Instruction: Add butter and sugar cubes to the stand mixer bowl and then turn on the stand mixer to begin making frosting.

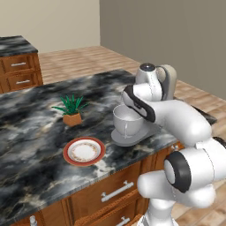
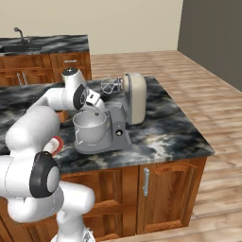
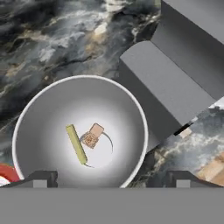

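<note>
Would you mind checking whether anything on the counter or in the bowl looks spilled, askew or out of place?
Nothing stands out. The butter and sugar cubes lie at the bottom of the bowl, which sits upright on the mixer; the plate and plant rest neatly on the counter.

There was one stand mixer point(image 2: 124, 106) on the desk point(image 1: 31, 128), with one stand mixer bowl point(image 3: 52, 109) on its base. Inside the bowl lay one stick of butter point(image 3: 76, 144) and two sugar cubes point(image 3: 92, 135) that could be told apart, touching each other just beside the stick. One red-rimmed plate point(image 1: 84, 151) and one small potted plant point(image 1: 70, 109) stood on the desk. One robot arm point(image 1: 176, 119) reached over the bowl, ending in one hand point(image 3: 109, 177) with two fingertips point(image 3: 41, 178).
</note>
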